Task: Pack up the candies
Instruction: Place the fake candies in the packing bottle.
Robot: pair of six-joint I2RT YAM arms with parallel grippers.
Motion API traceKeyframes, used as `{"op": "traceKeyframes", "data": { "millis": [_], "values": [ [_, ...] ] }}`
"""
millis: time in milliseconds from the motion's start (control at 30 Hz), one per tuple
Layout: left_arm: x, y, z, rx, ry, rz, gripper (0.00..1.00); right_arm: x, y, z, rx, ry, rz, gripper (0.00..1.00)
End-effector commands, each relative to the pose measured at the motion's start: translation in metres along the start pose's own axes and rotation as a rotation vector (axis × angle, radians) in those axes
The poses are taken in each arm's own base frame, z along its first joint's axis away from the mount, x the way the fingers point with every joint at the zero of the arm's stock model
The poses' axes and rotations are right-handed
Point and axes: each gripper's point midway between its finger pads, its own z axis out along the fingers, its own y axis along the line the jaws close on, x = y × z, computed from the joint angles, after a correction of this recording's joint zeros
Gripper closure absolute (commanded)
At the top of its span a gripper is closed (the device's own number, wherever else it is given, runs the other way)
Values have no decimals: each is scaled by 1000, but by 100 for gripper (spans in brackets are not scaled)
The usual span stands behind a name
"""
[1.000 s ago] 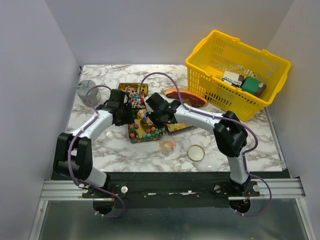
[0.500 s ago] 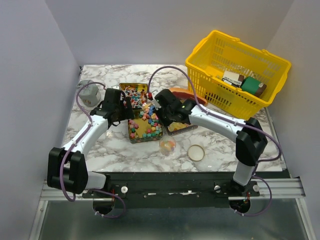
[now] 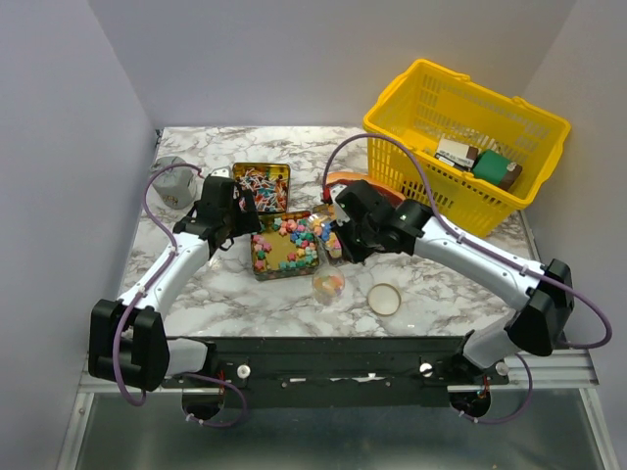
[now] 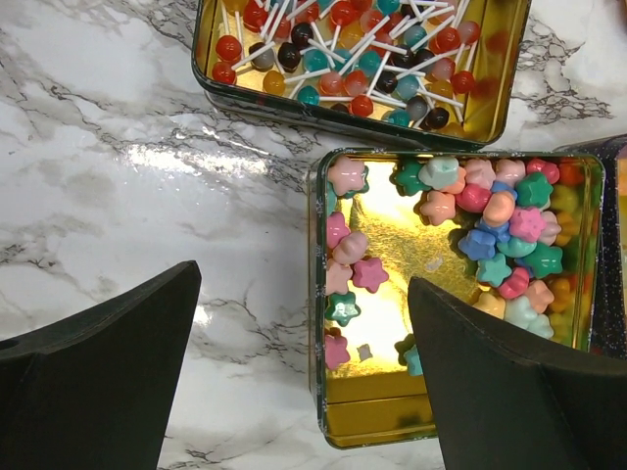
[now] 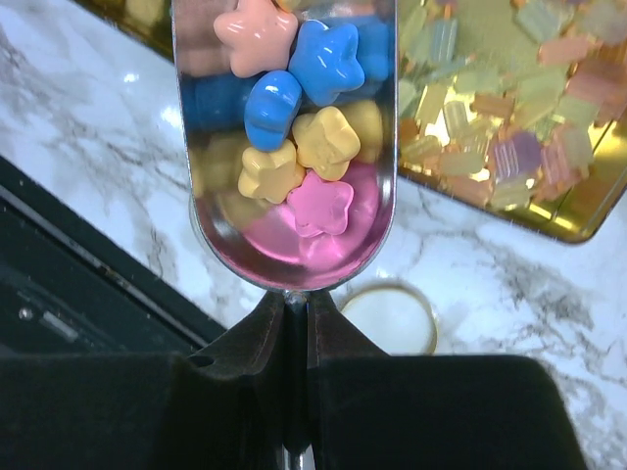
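Pastel star candies (image 4: 490, 211) lie in a gold tin (image 3: 284, 247). A second tin (image 4: 362, 59) behind it holds red, blue and dark round sweets on white sticks. A third tin (image 5: 490, 127) holds translucent yellow-orange pieces. My right gripper (image 5: 296, 315) is shut on the handle of a metal scoop (image 5: 284, 225), which carries several star candies above the marble beside the third tin. My left gripper (image 4: 304, 294) is open and empty, straddling the near left corner of the star tin. The grippers also show in the top view, left (image 3: 227, 211) and right (image 3: 343, 233).
A small clear jar (image 3: 329, 285) with a few candies and its round lid (image 3: 384, 299) sit near the front. A yellow basket (image 3: 411, 108) with boxed packets stands back right. A grey cup (image 3: 172, 181) is back left. A reddish-brown slab (image 3: 343, 179) lies behind the right arm.
My right arm has swung right, off the star tin, with the loaded scoop. My left gripper has shifted a little back and left, uncovering the star tin.
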Motion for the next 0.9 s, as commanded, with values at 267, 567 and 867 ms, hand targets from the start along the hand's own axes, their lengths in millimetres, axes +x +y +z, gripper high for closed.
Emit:
{"op": "traceKeyframes", "data": {
  "millis": [267, 567, 867],
  "values": [
    [-1, -1, 5, -3, -10, -35, 1, 100, 16, -37, -99, 265, 35, 99],
    [-2, 0, 5, -9, -9, -35, 1, 118, 31, -41, -143, 369, -5, 99],
    [-3, 3, 4, -26, -15, -41, 1, 134, 24, -41, -60, 536, 38, 99]
  ]
}}
